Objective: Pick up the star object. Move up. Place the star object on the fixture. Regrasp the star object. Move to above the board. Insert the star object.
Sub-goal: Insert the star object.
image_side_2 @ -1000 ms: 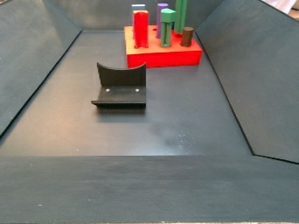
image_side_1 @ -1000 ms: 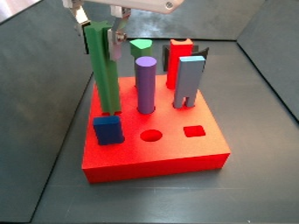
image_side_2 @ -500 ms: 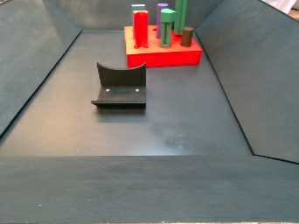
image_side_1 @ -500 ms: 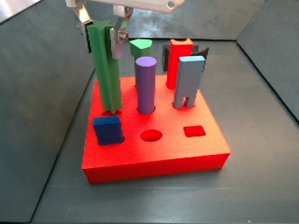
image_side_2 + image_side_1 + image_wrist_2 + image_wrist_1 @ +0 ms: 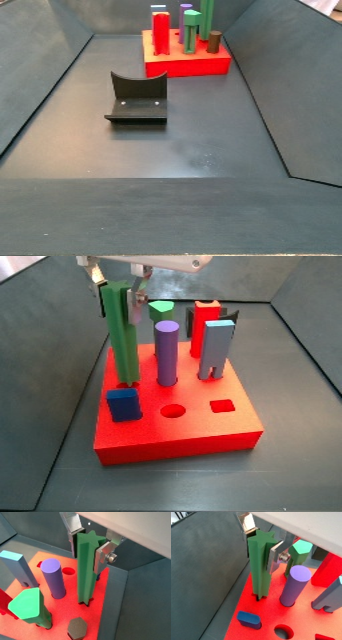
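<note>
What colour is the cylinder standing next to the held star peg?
Purple, clearest in a wrist view; the gripper holds the green star peg.

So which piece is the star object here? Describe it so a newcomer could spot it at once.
Find the red board at the far end of the grey floor. Along its edge, the claw grips the top of a tall green peg, the star object, whose foot is at the board. Unlike the smooth purple cylinder beside it, its sides are ridged.

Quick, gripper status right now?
Gripper: shut on the star object, upright over the board, its lower end at the board's top.
</note>
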Motion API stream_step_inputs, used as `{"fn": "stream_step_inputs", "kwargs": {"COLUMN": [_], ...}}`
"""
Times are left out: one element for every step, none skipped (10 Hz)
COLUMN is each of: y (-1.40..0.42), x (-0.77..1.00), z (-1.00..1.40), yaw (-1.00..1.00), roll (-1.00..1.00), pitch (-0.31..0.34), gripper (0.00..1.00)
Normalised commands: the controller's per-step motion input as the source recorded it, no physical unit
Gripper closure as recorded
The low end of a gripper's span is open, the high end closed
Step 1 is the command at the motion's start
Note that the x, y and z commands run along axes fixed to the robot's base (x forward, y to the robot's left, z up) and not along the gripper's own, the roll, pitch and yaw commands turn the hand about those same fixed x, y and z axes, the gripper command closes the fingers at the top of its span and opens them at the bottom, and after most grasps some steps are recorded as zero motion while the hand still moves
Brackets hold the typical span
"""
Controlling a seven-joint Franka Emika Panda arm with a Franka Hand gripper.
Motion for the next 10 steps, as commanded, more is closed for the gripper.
{"fn": "stream_step_inputs", "kwargs": {"y": [0.0,0.0,0.0,0.0,-0.03,-0.06,-0.05,-0.01,0.0,0.0], "x": [0.1,0.06,0.11,0.11,0.09,0.11,0.04,0.0,-0.01,-0.11], "z": [-0.19,-0.19,-0.16,-0.13,-0.16,-0.12,-0.1,-0.1,-0.1,-0.13], "yaw": [0.0,0.0,0.0,0.0,0.0,0.0,0.0,0.0,0.0,-0.05], "roll": [0.04,0.04,0.04,0.05,0.06,0.07,0.05,0.02,0.02,0.0], "pitch": [0.054,0.047,0.06,0.066,0.064,0.08,0.079,0.066,0.067,0.07], "gripper": [1.0,1.0,1.0,1.0,1.0,1.0,1.0,1.0,1.0,1.0]}}
